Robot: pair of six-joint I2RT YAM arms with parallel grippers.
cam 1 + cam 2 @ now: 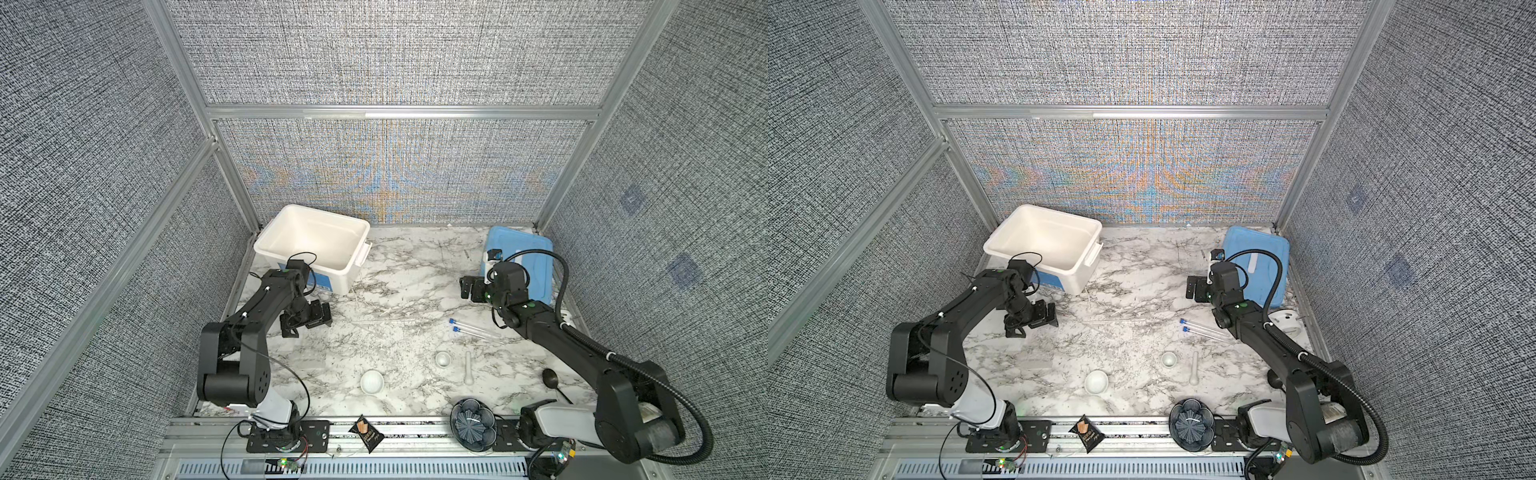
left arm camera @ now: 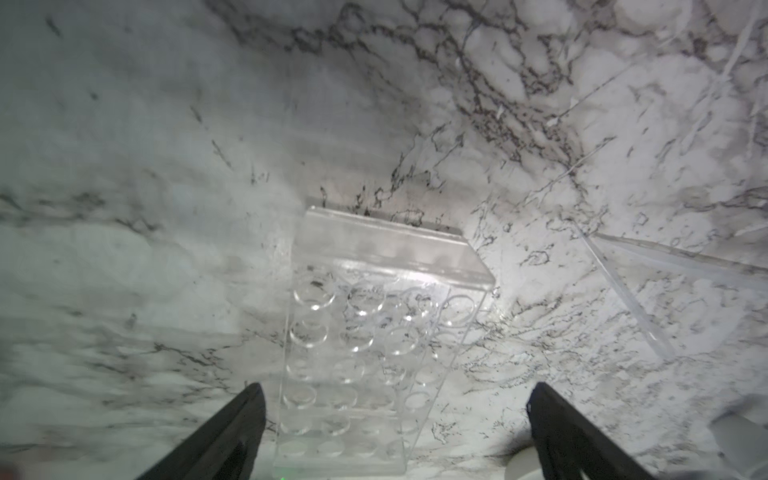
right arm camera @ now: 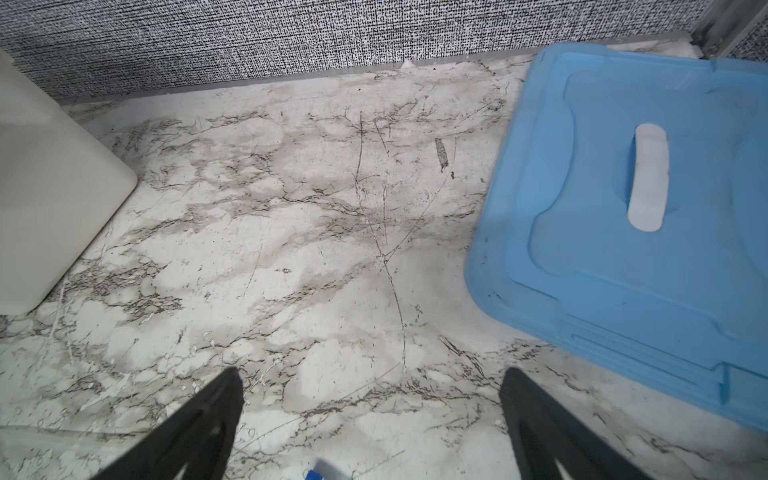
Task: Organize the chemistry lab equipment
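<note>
**Counter** [image 1: 415, 282]: marble-patterned, walled by grey fabric panels.

**Grippers**
- left gripper [image 1: 322, 318]: hovers near the white bin, fingers [image 2: 232, 428] spread wide and holding nothing.
- right gripper [image 1: 464, 289]: hangs over bare counter beside the blue lid, fingers [image 3: 187, 424] wide apart and empty.

**Lab equipment**
- clear rack [image 2: 374, 332]: stands on the counter in line with the gap between the left fingers, apart from both.
- capped tubes [image 1: 467, 326]: two, lying side by side right of centre, with the blue caps towards the middle and the far ends just beside the right arm.
- small dish [image 1: 443, 358]: sits near the front, with the pestle [image 1: 468, 368] lying just beside it.
- larger dish [image 1: 372, 381]: sits further left, well apart from the rest.

**Other things**
- white bin [image 1: 336, 280]: open, at the back left.
- blue lid [image 1: 523, 239]: lies flat at the back right, with the right wrist overlapping its near edge.
- black spoon [image 1: 550, 376]: its handle runs under the right arm.
- patterned bowl [image 1: 473, 424] and snack packet [image 1: 368, 434]: sit at the front edge, between the arm bases.

**Hard to read**
- In both top views the rack is almost lost against the marble.
- thin clear strips [image 2: 623, 291]: lie beside the rack, and what they are cannot be told.
- A single blue cap [image 3: 316, 473] is cut off at the edge of the right wrist view.
- white round piece [image 1: 1285, 321]: shows at the right edge, half hidden by the right arm.
</note>
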